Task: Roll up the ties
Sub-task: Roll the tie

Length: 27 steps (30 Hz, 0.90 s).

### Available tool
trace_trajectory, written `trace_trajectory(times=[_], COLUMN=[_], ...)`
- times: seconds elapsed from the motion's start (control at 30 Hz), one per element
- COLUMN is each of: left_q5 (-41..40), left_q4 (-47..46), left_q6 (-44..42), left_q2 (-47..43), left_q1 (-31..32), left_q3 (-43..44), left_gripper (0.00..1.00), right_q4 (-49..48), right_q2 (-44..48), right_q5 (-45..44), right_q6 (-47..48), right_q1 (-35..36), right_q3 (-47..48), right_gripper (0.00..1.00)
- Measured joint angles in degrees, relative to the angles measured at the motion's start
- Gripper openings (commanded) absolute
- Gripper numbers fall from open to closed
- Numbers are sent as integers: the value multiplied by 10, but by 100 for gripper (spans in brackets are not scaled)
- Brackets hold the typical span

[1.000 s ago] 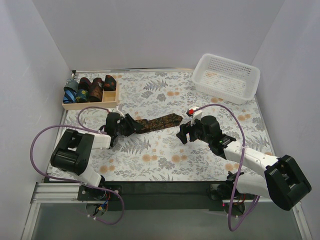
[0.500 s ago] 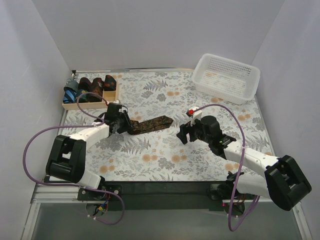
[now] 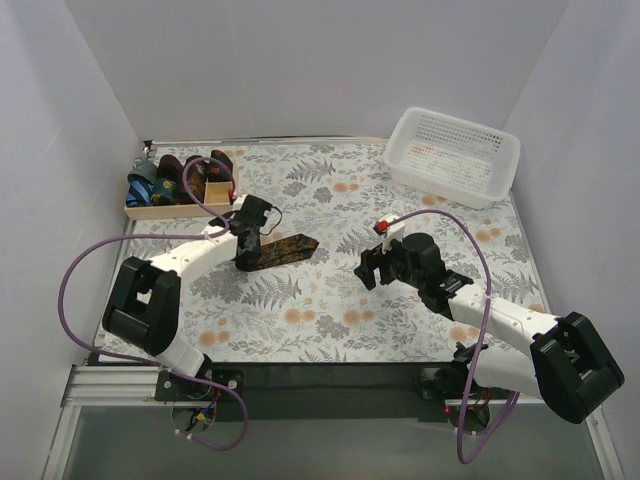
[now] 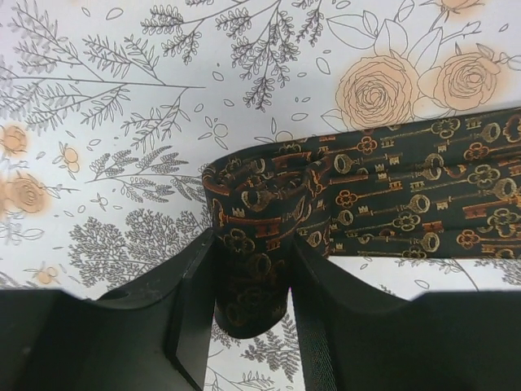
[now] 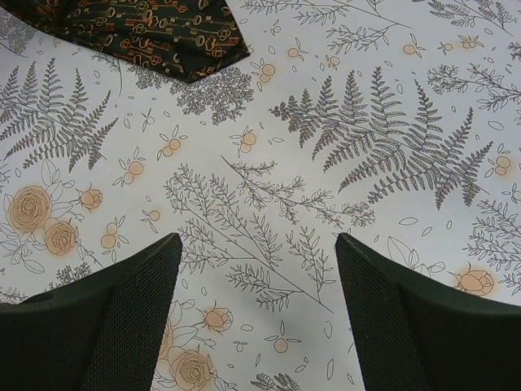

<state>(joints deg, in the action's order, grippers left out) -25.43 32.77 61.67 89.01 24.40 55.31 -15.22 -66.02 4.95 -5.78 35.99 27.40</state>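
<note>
Overhead view of a table covered in a floral cloth [image 3: 320,320], with two robot arms reaching in from the near edge.

The left pincer [image 3: 250,236] is clamped on one end of a dark tie [image 3: 285,250]. In the left wrist view, the left pincer [image 4: 254,281] has its two black fingers [image 4: 195,309] pressed against either side of a bunched end of the dark tie [image 4: 391,195]. The fabric there is folded or partly rolled over itself, and the close view does not make clear which. The tie is black with small gold and orange keys. From the fingers, the remaining length runs off to the right, lying flat on the cloth.

The right pincer [image 3: 368,268] stands with its jaws wide apart and nothing between them. Seen from above, the free end of the tie points toward it but stops well short. In the right wrist view, the right pincer [image 5: 256,261] frames only bare cloth, and the pointed tip of the dark tie [image 5: 155,28] lies ahead of it and to its left, well apart from both fingers.

Beyond the left pincer and to its left sits a shallow wooden tray [image 3: 150,210] holding several rolled ties [image 3: 190,175], blue and dark ones among them. Beyond the right pincer and to its right, in the far corner, sits a white mesh basket [image 3: 440,182].
</note>
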Motion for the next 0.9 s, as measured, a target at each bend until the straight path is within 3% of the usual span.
trace_trajectory(times=[0.43, 0.53, 0.77, 0.9], left_q5=[-212, -237, -249, -231], left_q4=[148, 181, 230, 230], left_q6=[23, 34, 48, 48], left_q2=[162, 195, 249, 261], left_q1=[139, 160, 193, 201], left_q3=[139, 166, 222, 250], left_gripper=[39, 40, 62, 64], right_q4=[0, 0, 0, 0], right_q2=[2, 2, 2, 2], right_q5=[-3, -3, -3, -3], right_q6=[0, 0, 0, 0], right_q1=[0, -2, -4, -4], right_q3=[-1, -1, -1, -1], right_gripper=[70, 70, 70, 70])
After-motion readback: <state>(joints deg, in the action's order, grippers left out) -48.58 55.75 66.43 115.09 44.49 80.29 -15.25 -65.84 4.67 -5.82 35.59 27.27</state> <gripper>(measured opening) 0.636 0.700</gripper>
